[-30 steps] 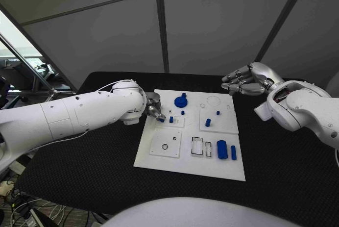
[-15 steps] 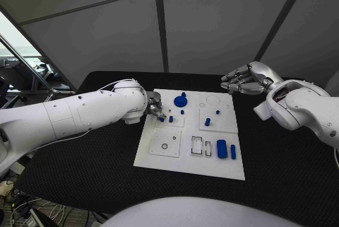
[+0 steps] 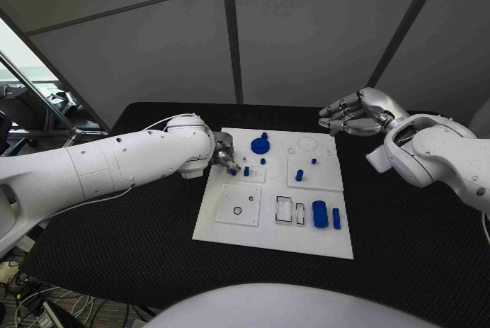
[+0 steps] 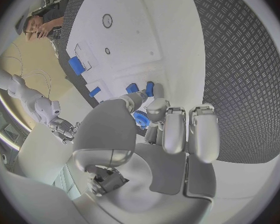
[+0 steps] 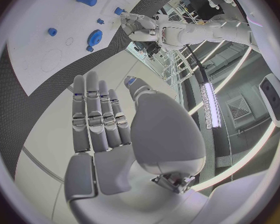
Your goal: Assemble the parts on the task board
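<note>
The white task board (image 3: 268, 232) lies mid-table. On it are a round blue part (image 3: 261, 145), a blue peg (image 3: 299, 176), a small blue stud (image 3: 314, 161), a long blue block (image 3: 321, 215) and a thin blue bar (image 3: 336, 218). My left hand (image 3: 223, 156) hovers over the board's left edge, near another blue peg (image 3: 246, 171). It pinches a small blue part (image 4: 140, 118) between thumb and fingers (image 4: 176, 129). My right hand (image 3: 350, 115) hangs above the table beyond the board's far right corner. Its fingers (image 5: 93, 114) are apart and hold nothing.
Near the board's front sit rectangular slots (image 3: 285, 210) and a square tile with a round hole (image 3: 237, 210). A ring outline (image 3: 307, 144) marks the far right corner. Black table (image 3: 408, 229) surrounds the board on all sides.
</note>
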Tool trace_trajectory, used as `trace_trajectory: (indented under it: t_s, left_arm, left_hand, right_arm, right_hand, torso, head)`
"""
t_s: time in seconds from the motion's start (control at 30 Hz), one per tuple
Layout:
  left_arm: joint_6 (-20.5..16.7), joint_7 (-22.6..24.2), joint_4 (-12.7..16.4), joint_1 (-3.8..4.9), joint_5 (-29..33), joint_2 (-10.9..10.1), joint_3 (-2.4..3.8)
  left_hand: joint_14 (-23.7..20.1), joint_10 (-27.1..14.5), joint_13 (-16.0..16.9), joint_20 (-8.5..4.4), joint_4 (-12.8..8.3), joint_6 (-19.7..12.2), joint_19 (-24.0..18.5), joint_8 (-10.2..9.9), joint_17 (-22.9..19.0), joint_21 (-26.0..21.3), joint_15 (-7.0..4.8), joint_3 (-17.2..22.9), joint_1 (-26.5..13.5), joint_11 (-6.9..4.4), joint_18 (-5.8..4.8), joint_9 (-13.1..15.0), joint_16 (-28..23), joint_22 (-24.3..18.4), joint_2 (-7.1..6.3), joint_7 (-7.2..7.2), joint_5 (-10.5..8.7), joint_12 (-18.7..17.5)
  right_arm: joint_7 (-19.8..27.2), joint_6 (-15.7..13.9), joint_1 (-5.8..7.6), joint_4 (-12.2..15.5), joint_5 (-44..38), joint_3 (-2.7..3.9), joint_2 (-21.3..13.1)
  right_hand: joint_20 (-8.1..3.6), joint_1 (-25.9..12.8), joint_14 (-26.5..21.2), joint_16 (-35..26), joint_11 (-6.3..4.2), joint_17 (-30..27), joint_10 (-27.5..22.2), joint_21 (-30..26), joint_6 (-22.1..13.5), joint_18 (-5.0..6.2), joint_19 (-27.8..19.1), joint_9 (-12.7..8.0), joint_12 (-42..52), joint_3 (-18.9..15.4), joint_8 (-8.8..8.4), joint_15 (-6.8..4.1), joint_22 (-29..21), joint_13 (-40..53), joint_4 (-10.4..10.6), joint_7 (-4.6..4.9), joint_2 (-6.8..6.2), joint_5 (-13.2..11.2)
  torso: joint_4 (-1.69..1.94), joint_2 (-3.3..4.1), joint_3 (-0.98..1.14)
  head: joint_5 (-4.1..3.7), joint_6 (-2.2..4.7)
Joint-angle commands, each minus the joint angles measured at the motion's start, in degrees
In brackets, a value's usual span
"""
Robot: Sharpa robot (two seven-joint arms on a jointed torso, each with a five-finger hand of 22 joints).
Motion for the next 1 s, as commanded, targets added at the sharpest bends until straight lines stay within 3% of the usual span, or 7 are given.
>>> trace_trajectory:
  t_s: [0.03, 0.47, 1.0]
  left_arm:
    - [1.9, -0.9, -0.2, -0.26, 0.1, 0.2, -0.28]
    - [0.3, -1.2, -0.9, -0.26, 0.1, 0.6, -0.32]
    - [-3.9, -1.1, -1.1, -0.29, 1.1, 0.2, -0.31]
  left_hand:
    - [3.2, 0.4, 0.1, -0.44, -0.9, 0.3, 2.6, 0.3, 4.7, 0.2, -0.41, 0.3, -0.8, -0.26, -5.35, 0.1, -0.2, 10.8, -0.08, -0.38, -0.15, 0.4]
    - [3.2, 0.3, 0.0, -0.58, 2.4, 1.1, 2.7, 0.3, 4.7, 0.2, -0.53, -7.9, -5.1, -0.34, -5.42, 0.2, -0.2, 11.0, -0.94, -0.48, -0.14, 0.4]
    - [3.2, -0.7, -1.3, -0.5, 6.7, 0.7, 2.6, 0.5, 4.7, -0.3, -0.38, -19.3, -6.4, -0.12, -5.33, 0.5, -0.2, 11.0, -1.14, -0.27, -0.04, -0.5]
  right_arm:
    - [0.5, 0.4, 0.11, 0.1, -0.1, 0.04, 0.0]
    - [0.4, 0.5, 0.11, 0.1, -0.1, 0.04, 0.0]
    - [0.6, 0.0, 0.11, 0.2, -0.2, 0.04, -0.2]
  right_hand:
    - [0.19, 0.1, 0.5, -0.2, 0.02, -0.1, -0.3, -0.3, -0.3, 0.61, 0.4, 0.0, 0.2, -0.2, 0.09, 0.05, -0.1, -0.1, 0.1, 0.05, 0.4, 0.3]
    - [0.19, 0.0, 0.5, -0.3, 0.04, -0.1, -0.3, -0.4, -0.3, 0.61, 0.4, 0.0, 0.2, -0.2, 0.09, 0.07, -0.1, -0.1, 0.2, 0.06, 0.38, 0.4]
    - [0.2, 0.1, 0.5, -0.4, 0.03, -0.1, -0.4, -0.5, -0.4, 0.6, 0.5, 0.0, 0.2, -0.3, 0.09, 0.08, -0.2, -0.2, 0.2, 0.06, 0.34, 0.5]
  torso:
    - [0.01, 0.02, -0.01]
    - [0.04, 0.03, -0.01]
    - [0.06, 0.0, -0.04]
  head:
    - [-0.06, -0.05]
    - [-0.17, 0.01]
    - [-0.32, 0.15]
